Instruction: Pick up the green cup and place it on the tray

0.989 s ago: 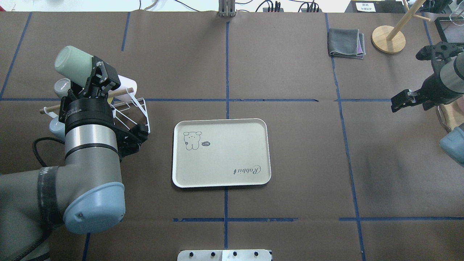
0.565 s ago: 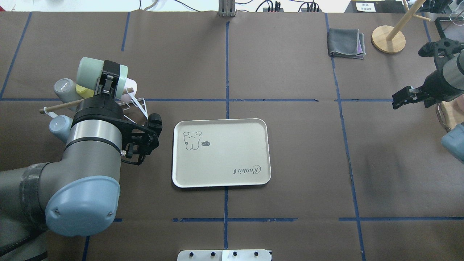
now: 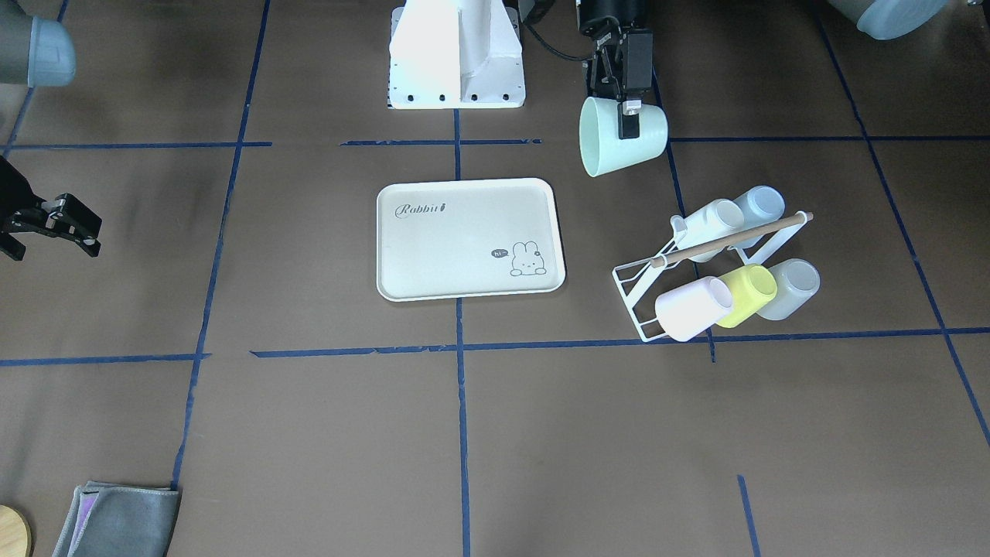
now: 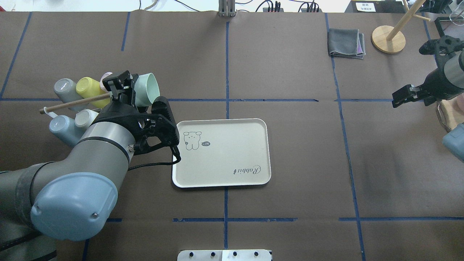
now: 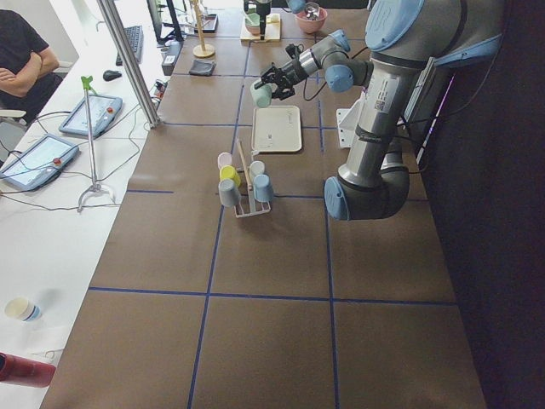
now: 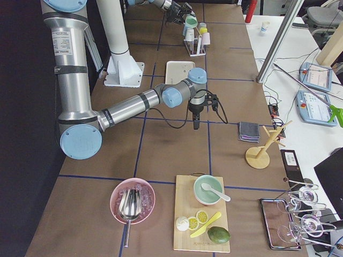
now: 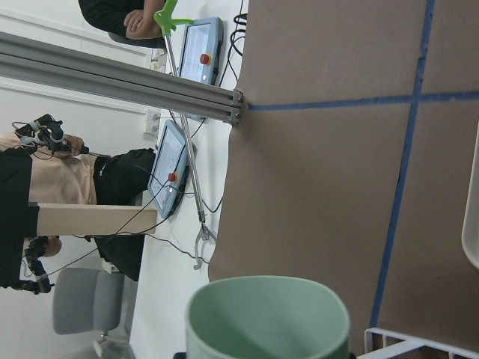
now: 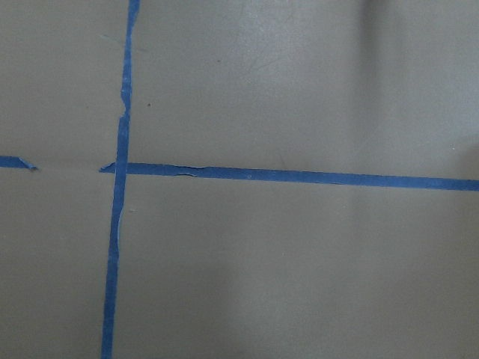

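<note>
The left gripper (image 3: 628, 122) is closed on the green cup (image 3: 623, 138) and holds it in the air. The cup lies on its side, with its open mouth turned to the right, toward the tray (image 3: 464, 255). From overhead, the green cup (image 4: 146, 89) appears just off the far left corner of the tray (image 4: 224, 163), between the tray and the cup rack (image 3: 731, 240), and it is not over the tray. The tray lies flat in the middle of the table. The rack stands to the left of the tray and carries a yellow cup (image 3: 749, 290), a pink cup (image 3: 691, 309) and some pale blue and white ones. The right gripper (image 3: 48, 246) hangs above the table far on the right side, well apart from the tray, with its fingers spread and empty.
</note>
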`<action>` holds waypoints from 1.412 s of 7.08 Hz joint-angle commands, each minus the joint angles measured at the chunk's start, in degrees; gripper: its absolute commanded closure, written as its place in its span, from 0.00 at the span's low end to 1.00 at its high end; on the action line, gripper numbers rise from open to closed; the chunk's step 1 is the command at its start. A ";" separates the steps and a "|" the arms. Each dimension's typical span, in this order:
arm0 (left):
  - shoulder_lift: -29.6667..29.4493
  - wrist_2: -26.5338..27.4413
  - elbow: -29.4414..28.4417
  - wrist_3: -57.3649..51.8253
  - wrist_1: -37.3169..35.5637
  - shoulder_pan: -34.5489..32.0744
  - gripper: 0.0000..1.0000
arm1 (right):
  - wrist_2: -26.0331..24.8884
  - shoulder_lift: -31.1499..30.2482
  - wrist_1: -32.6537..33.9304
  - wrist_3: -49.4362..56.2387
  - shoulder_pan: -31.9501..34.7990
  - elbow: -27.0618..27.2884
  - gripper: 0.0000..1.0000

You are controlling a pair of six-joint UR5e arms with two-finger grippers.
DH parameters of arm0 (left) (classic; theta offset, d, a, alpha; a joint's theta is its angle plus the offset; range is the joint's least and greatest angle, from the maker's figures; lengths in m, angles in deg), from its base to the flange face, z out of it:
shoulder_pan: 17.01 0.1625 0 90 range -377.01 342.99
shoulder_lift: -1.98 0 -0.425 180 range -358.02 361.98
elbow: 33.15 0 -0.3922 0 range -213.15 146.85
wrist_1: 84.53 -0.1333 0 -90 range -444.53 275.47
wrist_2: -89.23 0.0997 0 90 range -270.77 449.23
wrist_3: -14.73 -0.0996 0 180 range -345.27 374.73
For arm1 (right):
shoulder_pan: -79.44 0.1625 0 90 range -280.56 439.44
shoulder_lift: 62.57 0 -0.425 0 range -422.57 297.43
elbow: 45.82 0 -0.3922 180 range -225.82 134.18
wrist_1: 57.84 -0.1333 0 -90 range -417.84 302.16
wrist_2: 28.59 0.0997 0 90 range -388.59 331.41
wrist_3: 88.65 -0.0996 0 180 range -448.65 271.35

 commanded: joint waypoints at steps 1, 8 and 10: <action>0.01 -1.62 -4.45 14.89 12.18 0.04 0.92 | 0.00 -0.01 -0.05 -0.09 0.00 0.42 0.00; -0.60 -2.50 -32.30 28.67 71.25 3.29 0.90 | 2.29 -0.10 -0.05 0.26 1.15 0.15 0.00; -4.19 -2.41 -47.05 28.67 89.09 3.74 0.91 | 2.37 -0.10 0.04 0.35 1.59 0.15 0.00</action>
